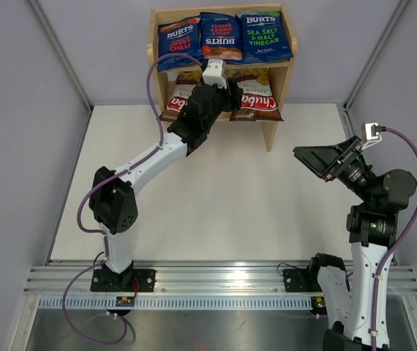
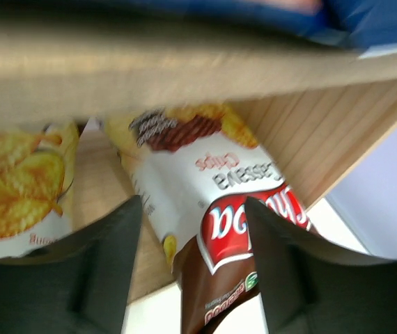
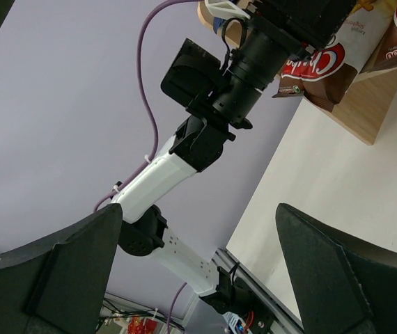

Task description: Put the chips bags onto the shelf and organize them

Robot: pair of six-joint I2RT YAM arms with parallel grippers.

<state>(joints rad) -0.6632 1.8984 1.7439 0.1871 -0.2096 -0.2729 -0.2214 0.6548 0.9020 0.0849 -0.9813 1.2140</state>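
Observation:
The wooden shelf (image 1: pixel 280 73) stands at the table's far edge. Three blue BURTS bags sit on its upper tier: two red-lettered ones (image 1: pixel 179 38) (image 1: pixel 221 36) and a green-lettered one (image 1: pixel 265 36). Two brown-white Chuba bags lie on the lower tier, one at the left (image 1: pixel 176 101) and one at the right (image 1: pixel 258 104). My left gripper (image 1: pixel 229 99) reaches into the lower tier between them. In the left wrist view it (image 2: pixel 193 209) is open, with the right Chuba bag (image 2: pixel 212 174) lying on the shelf board (image 2: pixel 97 181) just beyond the fingers. My right gripper (image 1: pixel 318 162) (image 3: pixel 200 209) is open and empty, held above the table's right side.
The upper shelf board (image 2: pixel 150 76) runs close above my left gripper. The shelf's right side panel (image 2: pixel 310 139) is beside the right Chuba bag. The white table top (image 1: pixel 216 197) lies between the arms. Grey walls stand at both sides. A metal rail (image 1: pixel 216 281) runs along the near edge.

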